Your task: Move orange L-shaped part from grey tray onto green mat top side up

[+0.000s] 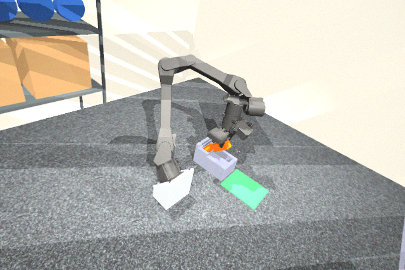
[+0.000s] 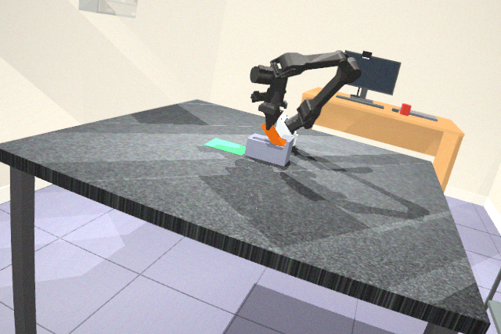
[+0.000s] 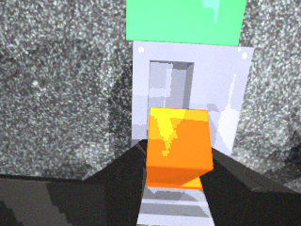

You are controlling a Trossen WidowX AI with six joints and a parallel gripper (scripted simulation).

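Claw (image 1: 224, 143) (image 2: 269, 124) (image 3: 172, 147) pointing down above tray (image 1: 214, 165) (image 2: 267, 151) (image 3: 217, 63), pinching raised end of orange part (image 1: 216, 147) (image 2: 273, 134) (image 3: 179, 141). Arm (image 1: 165, 104) (image 2: 315, 60) arched over tray's side. Green mat (image 1: 245, 188) (image 2: 226, 146) (image 3: 185, 21) beside tray.
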